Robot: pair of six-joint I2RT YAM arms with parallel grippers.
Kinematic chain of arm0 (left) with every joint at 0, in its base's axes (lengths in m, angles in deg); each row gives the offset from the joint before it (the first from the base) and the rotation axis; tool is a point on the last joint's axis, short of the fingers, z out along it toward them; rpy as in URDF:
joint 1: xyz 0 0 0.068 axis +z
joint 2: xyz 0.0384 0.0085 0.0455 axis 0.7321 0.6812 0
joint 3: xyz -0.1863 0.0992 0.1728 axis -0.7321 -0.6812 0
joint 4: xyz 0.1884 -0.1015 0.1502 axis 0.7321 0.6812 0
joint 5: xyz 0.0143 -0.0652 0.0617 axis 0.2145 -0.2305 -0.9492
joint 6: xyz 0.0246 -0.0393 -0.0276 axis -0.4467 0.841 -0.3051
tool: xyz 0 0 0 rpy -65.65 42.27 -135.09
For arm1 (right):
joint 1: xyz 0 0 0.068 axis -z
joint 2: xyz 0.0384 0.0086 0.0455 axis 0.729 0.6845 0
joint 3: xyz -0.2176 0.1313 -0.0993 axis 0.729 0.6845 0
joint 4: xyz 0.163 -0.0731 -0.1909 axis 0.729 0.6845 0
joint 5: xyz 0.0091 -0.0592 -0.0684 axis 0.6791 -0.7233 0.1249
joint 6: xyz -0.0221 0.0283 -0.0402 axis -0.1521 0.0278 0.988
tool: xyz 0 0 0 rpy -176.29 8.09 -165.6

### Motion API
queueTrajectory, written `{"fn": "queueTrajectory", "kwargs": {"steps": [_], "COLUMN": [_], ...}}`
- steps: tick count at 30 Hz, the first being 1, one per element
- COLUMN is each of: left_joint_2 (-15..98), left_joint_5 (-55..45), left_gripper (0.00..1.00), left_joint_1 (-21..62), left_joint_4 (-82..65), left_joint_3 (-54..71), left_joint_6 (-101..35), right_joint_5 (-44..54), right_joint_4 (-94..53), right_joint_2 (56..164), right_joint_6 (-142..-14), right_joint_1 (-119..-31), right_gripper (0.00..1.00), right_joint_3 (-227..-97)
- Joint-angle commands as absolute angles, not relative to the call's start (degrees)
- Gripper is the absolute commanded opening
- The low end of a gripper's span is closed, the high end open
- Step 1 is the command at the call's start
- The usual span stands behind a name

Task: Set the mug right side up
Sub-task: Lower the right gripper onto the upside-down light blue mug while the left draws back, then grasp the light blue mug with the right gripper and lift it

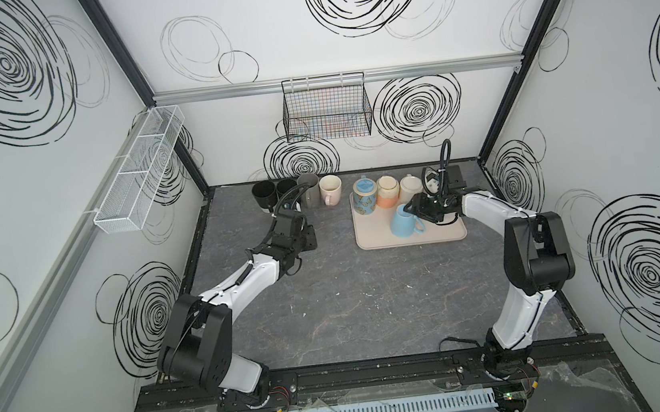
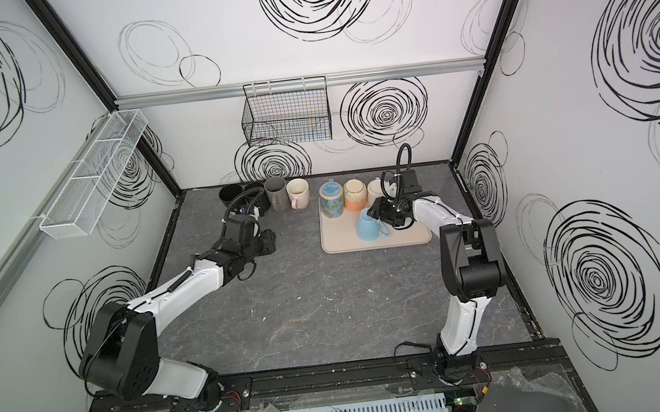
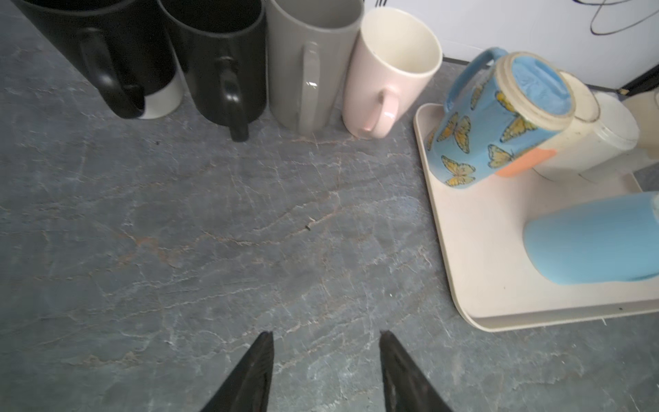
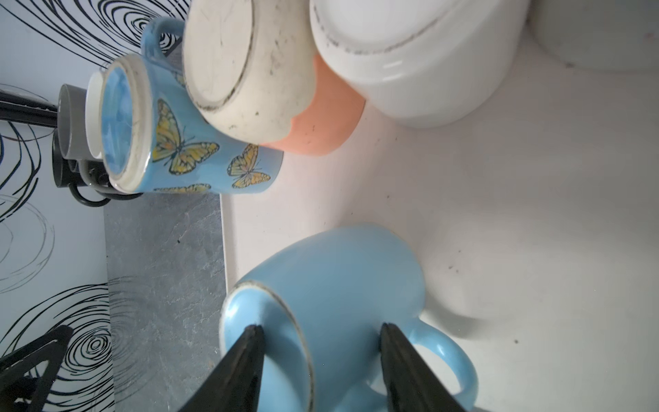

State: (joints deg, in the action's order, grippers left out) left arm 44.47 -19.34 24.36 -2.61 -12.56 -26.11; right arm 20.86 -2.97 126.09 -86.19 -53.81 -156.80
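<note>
A plain light blue mug (image 1: 404, 222) (image 2: 370, 228) stands upside down on the beige tray (image 1: 407, 241), its base uppermost and its handle toward the front right. My right gripper (image 1: 409, 209) (image 4: 321, 325) is at the mug's base, jaws apart. In the right wrist view one finger lies over the recessed bottom of the mug (image 4: 338, 278) and the other sits by the wall next to the handle; no clamping shows. My left gripper (image 1: 310, 236) (image 3: 326, 332) hovers open over bare table, left of the tray, holding nothing. The left wrist view catches the mug (image 3: 588, 242) at its edge.
Behind the blue mug on the tray stand an upside-down butterfly mug (image 1: 364, 197), an orange-and-cream mug (image 1: 388, 192) and a white mug (image 1: 410, 186). Two black mugs (image 1: 264, 195), a grey mug (image 1: 310, 192) and a cream mug (image 1: 330, 189) stand upright along the back wall. A black wire basket (image 1: 326, 109) hangs above.
</note>
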Motion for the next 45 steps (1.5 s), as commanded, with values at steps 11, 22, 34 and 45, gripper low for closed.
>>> {"fn": "queueTrajectory", "kwargs": {"steps": [11, 22, 34, 45], "left_joint_2": [45.95, 48.3, 49.68, 50.52], "left_joint_5": [-22.02, -21.33, -22.41, -22.67], "left_gripper": [0.51, 0.5, 0.5, 0.5], "left_joint_1": [10.36, 8.45, 6.46, 6.45], "left_joint_4": [-8.94, -10.06, -12.42, -12.43], "left_joint_3": [-14.21, -11.46, -13.33, -12.91], "left_joint_6": [-18.45, -19.1, -16.25, -16.13], "right_joint_5": [14.41, -0.5, -3.05, -8.49], "right_joint_4": [-2.23, 6.51, 7.99, 8.39], "right_joint_2": [114.17, 119.41, 123.07, 124.07], "right_joint_6": [-66.45, -51.49, -50.53, -54.02], "right_joint_1": [-55.05, -62.81, -67.25, -68.67], "right_gripper": [0.57, 0.61, 0.53, 0.33], "right_joint_3": [-153.14, -155.08, -155.89, -157.24]}}
